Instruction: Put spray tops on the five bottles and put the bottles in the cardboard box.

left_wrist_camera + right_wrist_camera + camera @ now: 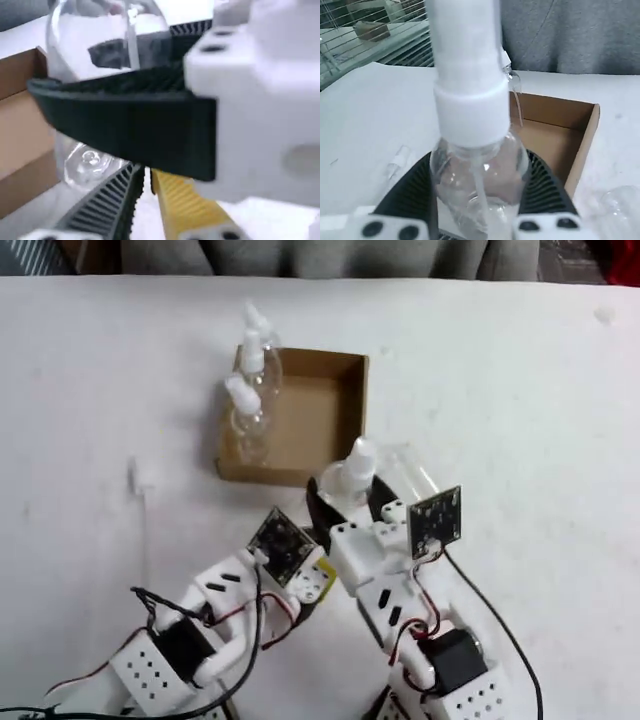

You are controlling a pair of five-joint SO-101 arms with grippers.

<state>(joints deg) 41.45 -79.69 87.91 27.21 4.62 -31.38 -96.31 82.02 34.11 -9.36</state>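
My right gripper (350,502) is shut on a clear bottle (352,478) that stands upright with a white spray top (468,95) on it, just in front of the cardboard box (325,420). Its black jaws press both sides of the bottle body (480,180). Three bottles with spray tops (252,365) (244,412) stand along the box's left side. One clear bottle without a top (412,476) lies on the table beside the held one. My left gripper (147,176) sits low under the right arm's jaw, its black and yellow fingers together with nothing between them.
A small clear part (133,476) lies on the white table (520,390) left of the box. The two arms cross closely near the front middle. The lying bottle (620,200) is close to the right jaw. The box's right half (555,130) is bare.
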